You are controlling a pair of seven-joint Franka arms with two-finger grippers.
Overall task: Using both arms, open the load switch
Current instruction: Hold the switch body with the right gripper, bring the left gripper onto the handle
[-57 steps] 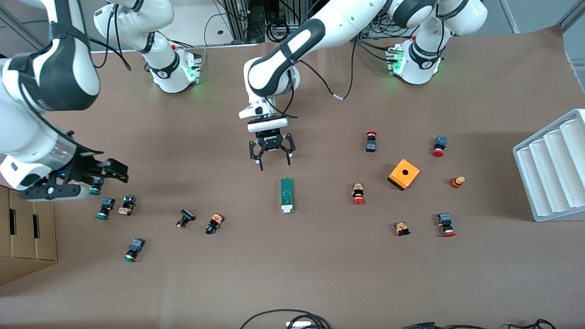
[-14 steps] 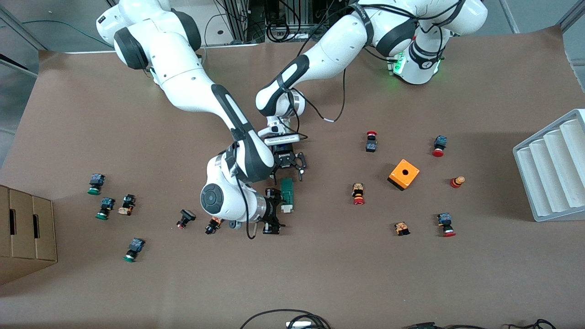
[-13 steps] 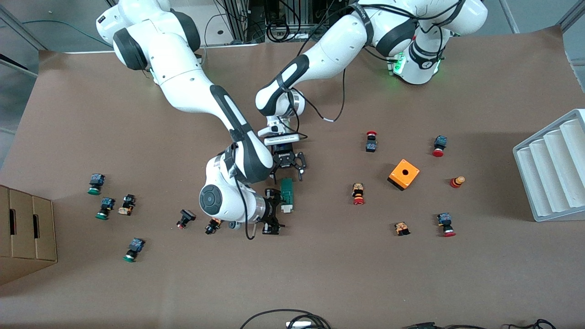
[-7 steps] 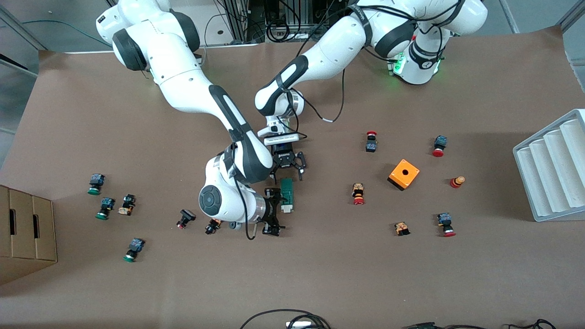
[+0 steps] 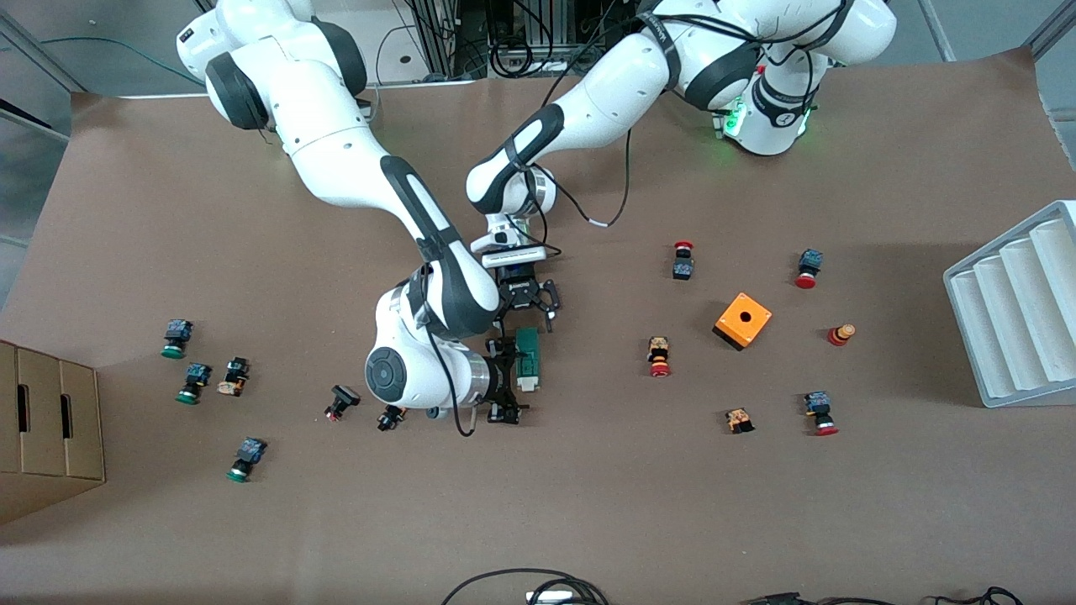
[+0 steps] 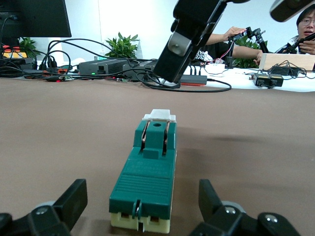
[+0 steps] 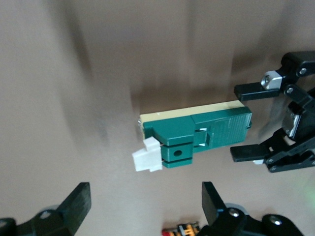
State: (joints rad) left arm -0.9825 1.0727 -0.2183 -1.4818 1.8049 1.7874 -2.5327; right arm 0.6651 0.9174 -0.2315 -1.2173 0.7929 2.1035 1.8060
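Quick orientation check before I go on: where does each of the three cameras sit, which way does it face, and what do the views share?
Front view: high across the table, facing the bases; shows both arms, left gripper and right gripper open at the load switch.
Left wrist view: low at the table, looking along the load switch; its own fingertips show.
Right wrist view: looks down on the load switch; own fingertips, plus the left gripper.
Shared: all three show the load switch.

Table point(image 5: 588, 504): brown covering, flat. Load switch point(image 5: 527, 359) lies mid-table, dark green, white tab at the end nearer the front camera. Orange box point(image 5: 743, 320) toward the left arm's end, small red-capped push buttons point(image 5: 659, 356) scattered round it. Green-capped buttons point(image 5: 245, 458) toward the right arm's end. White ridged tray point(image 5: 1013, 307) and cardboard box point(image 5: 46, 428) at the table's ends, possibly overhanging.
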